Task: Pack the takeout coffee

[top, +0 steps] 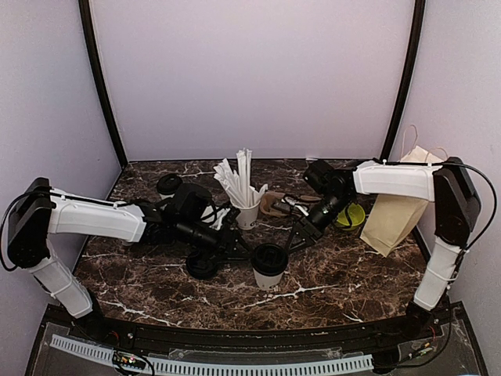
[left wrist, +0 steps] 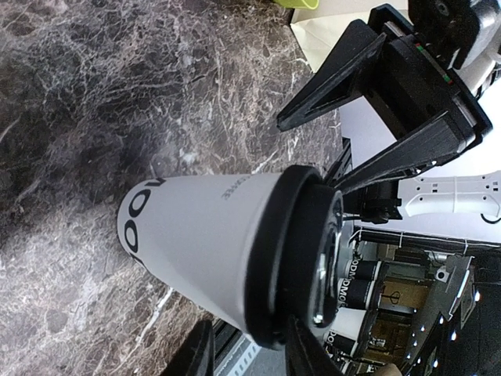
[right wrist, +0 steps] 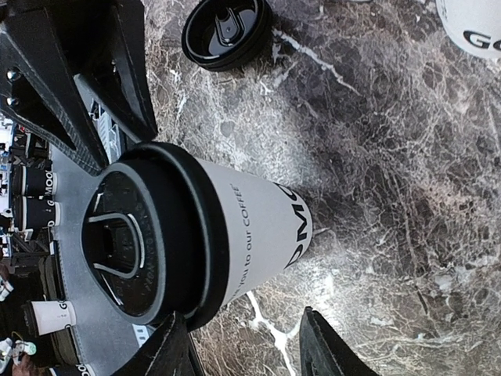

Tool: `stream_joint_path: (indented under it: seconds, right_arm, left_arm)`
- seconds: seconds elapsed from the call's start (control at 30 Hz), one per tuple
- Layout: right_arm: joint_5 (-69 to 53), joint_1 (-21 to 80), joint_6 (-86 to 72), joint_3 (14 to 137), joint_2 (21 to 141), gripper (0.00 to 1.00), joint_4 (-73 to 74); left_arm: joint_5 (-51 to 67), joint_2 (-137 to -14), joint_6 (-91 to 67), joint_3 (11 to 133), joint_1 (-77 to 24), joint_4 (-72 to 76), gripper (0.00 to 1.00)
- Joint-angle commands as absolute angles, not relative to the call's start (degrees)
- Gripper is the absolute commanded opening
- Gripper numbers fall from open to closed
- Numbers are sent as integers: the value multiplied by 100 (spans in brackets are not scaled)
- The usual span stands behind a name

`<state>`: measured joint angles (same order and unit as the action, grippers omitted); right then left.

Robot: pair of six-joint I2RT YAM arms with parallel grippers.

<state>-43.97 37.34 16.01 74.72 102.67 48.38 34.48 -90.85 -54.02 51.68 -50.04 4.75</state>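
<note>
Lidded paper cup upright at mid-table, between two sets of jaws.
The tall white paper cup (top: 268,274), black-lettered and capped by a round, ridged black plastic lid, stood on the glossy brown marbled table (top: 352,274), low in the middle of the top view. A loose black lid (top: 202,265) lay to its left, a white cup of straws (top: 247,213) above it and a tan paper bag (top: 394,219) at right. A second lettered cup (right wrist: 473,23) showed at the right-wrist view's upper right. The right gripper (top: 291,241) held its jaws spread, one finger right at the cup's lid rim. The left gripper (top: 249,252) straddled the lid rim, jaws partly apart; contact could not be told.
</note>
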Motion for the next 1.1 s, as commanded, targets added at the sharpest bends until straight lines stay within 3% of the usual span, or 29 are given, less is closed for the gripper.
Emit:
stream_joint_path:
  seconds: [0.0, 0.33, 0.67, 1.07]
  right_arm:
    - [-4524, 3710, 1672, 7358, 10410, 49, 4766]
    - [-4548, 3709, 1626, 7418, 10574, 49, 4763]
    - [-3484, 3718, 1029, 7575, 11297, 46, 4631]
    - [-3035, 3718, 919, 7595, 11330, 43, 4681]
  left_arm:
    - [3356, -9213, -5183, 5247, -5037, -50, 34]
    - [2911, -9514, -5035, 5444, -5025, -530, 30]
    - [2674, -10226, -4833, 5352, -4900, -1139, 23]
    - [2301, -9707, -4339, 5700, -4929, -1352, 27]
